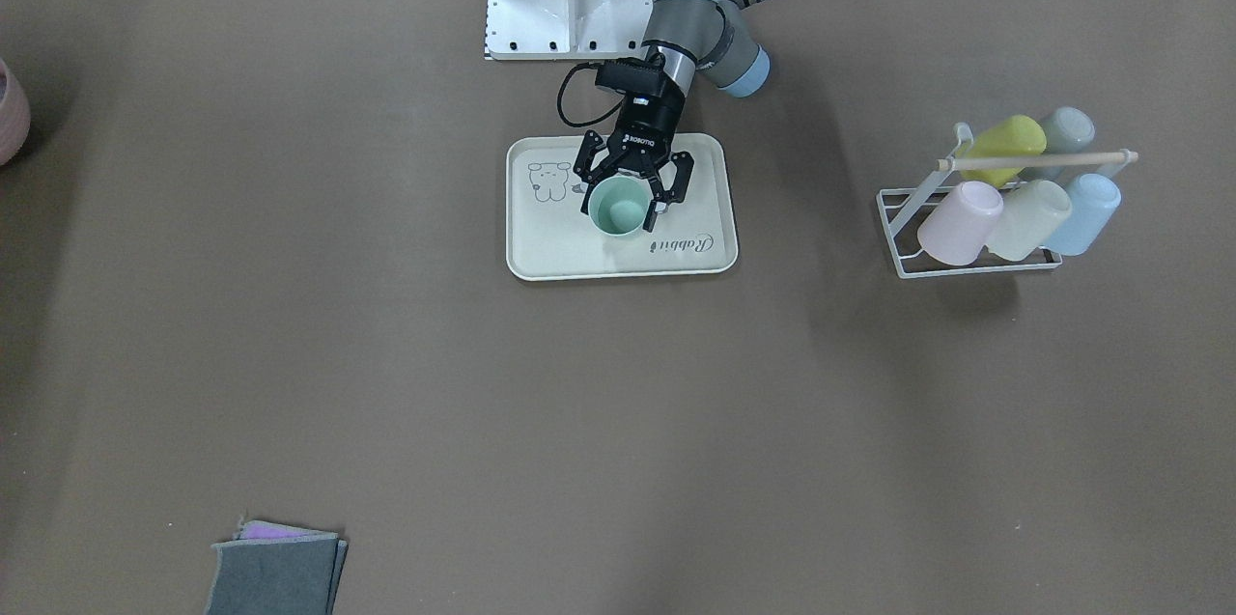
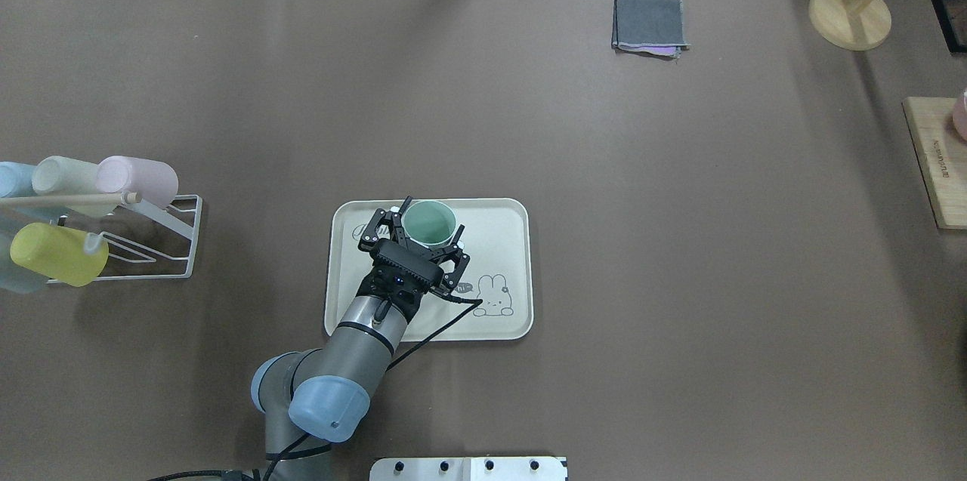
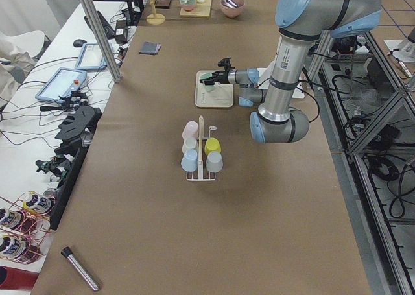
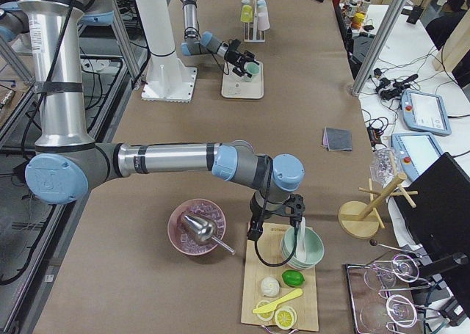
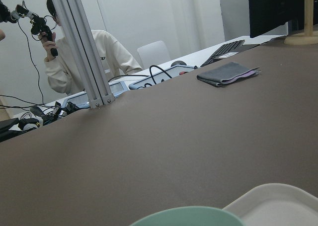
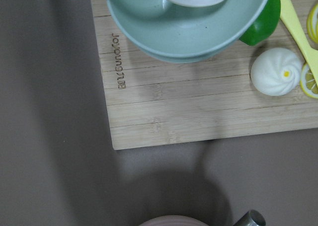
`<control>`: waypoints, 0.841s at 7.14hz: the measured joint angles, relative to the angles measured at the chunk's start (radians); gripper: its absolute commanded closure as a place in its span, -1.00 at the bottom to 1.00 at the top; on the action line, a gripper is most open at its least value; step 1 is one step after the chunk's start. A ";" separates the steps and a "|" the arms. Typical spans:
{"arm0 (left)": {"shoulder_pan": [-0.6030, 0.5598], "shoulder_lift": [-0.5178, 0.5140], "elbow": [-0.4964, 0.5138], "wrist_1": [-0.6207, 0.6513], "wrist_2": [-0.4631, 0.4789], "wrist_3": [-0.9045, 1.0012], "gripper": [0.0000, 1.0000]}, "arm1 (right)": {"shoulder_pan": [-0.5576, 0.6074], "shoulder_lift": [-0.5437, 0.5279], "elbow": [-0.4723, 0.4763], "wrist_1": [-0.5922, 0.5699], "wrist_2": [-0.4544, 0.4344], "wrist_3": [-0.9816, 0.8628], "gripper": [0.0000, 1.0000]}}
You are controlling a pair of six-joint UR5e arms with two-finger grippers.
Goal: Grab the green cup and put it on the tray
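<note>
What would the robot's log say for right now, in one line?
left gripper: straddles green cup, grip unclear | green cup: upright on tray | right gripper: by wooden board

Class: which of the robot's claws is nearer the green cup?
Left. The left claw brackets the green cup over the tray; the right claw is far off, by the wooden board.

Wire rack (image 2: 168,221) w/ pastel cups (image 2: 140,177) at table's left — folded grey cloth (image 2: 650,23) far side.

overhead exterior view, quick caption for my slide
Left gripper straddling the green cup over the cream tray.
</note>
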 measured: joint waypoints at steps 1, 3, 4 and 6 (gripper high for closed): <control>0.001 0.001 0.001 -0.002 0.000 -0.002 -0.91 | 0.001 0.000 0.000 0.000 0.000 0.000 -0.99; 0.001 0.004 -0.003 -0.013 0.000 -0.003 -0.95 | 0.003 0.000 0.000 -0.001 0.002 0.000 -0.99; 0.001 0.009 -0.009 -0.022 -0.001 -0.004 -0.95 | 0.003 0.000 0.001 -0.001 0.004 0.000 -0.99; 0.002 0.034 -0.020 -0.073 -0.002 -0.006 -0.95 | 0.004 -0.001 0.000 -0.002 0.009 0.000 -0.99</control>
